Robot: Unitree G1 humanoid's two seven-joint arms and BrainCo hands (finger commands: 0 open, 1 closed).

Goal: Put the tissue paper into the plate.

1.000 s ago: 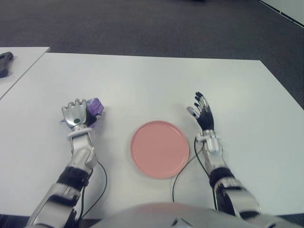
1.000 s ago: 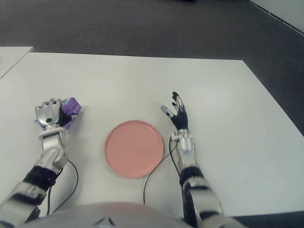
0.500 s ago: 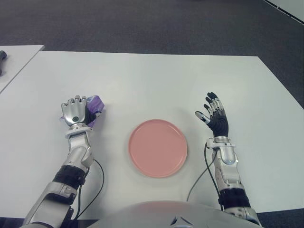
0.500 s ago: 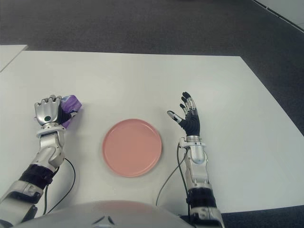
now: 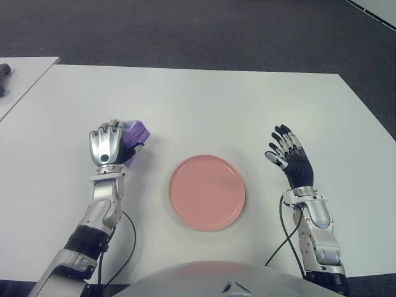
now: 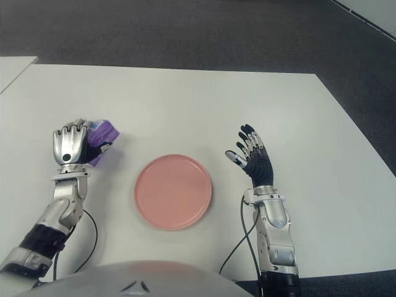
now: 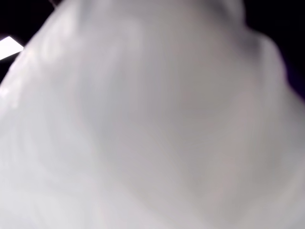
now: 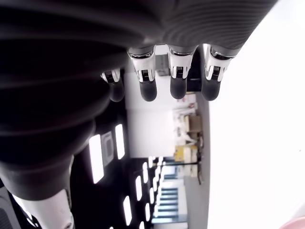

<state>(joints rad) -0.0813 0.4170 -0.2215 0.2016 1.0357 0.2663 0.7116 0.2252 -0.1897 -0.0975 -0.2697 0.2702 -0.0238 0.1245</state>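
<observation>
head stereo: down onto table (image 5: 204,105), shared | left wrist: blocked, close | right wrist: close behind fingers (image 8: 177,76)

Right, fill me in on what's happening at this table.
The robot's left hand has its fingers curled around a purple packet of tissue paper, to the left of the round pink plate on the white table. The plate holds nothing yet. The right hand is open, to the right of the plate.

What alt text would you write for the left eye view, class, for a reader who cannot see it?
The robot's left hand grips a purple tissue packet just left of an empty pink plate on a white table. Its right hand, fingers open and empty, is raised to the plate's right.
</observation>
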